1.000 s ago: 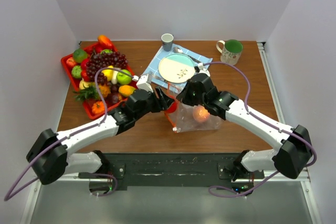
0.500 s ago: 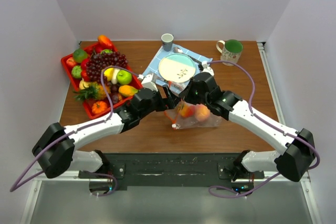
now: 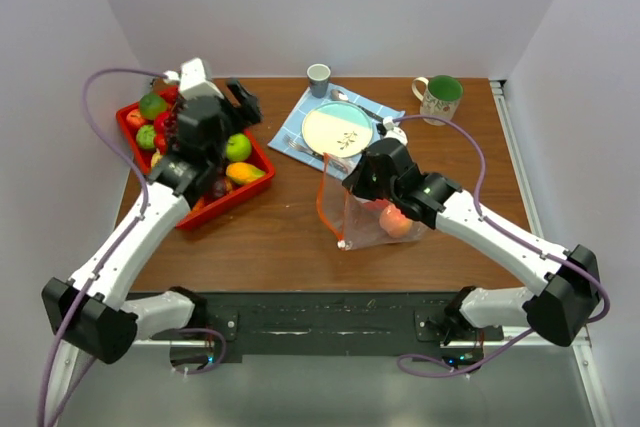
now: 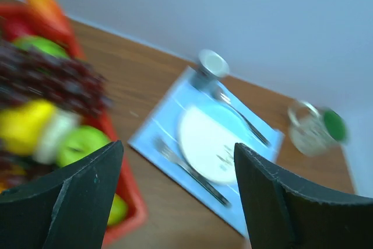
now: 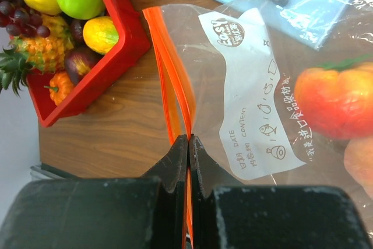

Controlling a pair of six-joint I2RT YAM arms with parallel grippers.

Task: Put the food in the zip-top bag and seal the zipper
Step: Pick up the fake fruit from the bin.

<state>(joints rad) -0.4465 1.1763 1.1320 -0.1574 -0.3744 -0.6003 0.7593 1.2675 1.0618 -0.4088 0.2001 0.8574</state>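
Observation:
The clear zip-top bag [image 3: 375, 212] lies at the table's middle, its orange-red zipper [image 3: 325, 195] on the left edge; two peach-orange fruits [image 3: 393, 220] sit inside. My right gripper [image 3: 352, 185] is shut on the zipper strip [image 5: 175, 80]; the bag's white label [image 5: 250, 91] and an orange fruit [image 5: 338, 100] show in the right wrist view. My left gripper [image 3: 240, 105] is open and empty, raised over the red tray [image 3: 235, 197] of food: grapes [image 3: 172, 127], green apple [image 3: 237, 148]. The left wrist view is blurred; it shows grapes [image 4: 46, 77] and a green apple [image 4: 81, 144].
A blue napkin [image 3: 295, 127] with a plate [image 3: 336, 130] and cutlery lies behind the bag. A small grey cup [image 3: 318, 78] and a green-lined mug [image 3: 439, 97] stand at the back. White walls close in both sides.
My left arm has swung away from the bag, up and left to above the fruit tray, with its gripper open. A second fruit came into the bag. The right gripper stays on the zipper.

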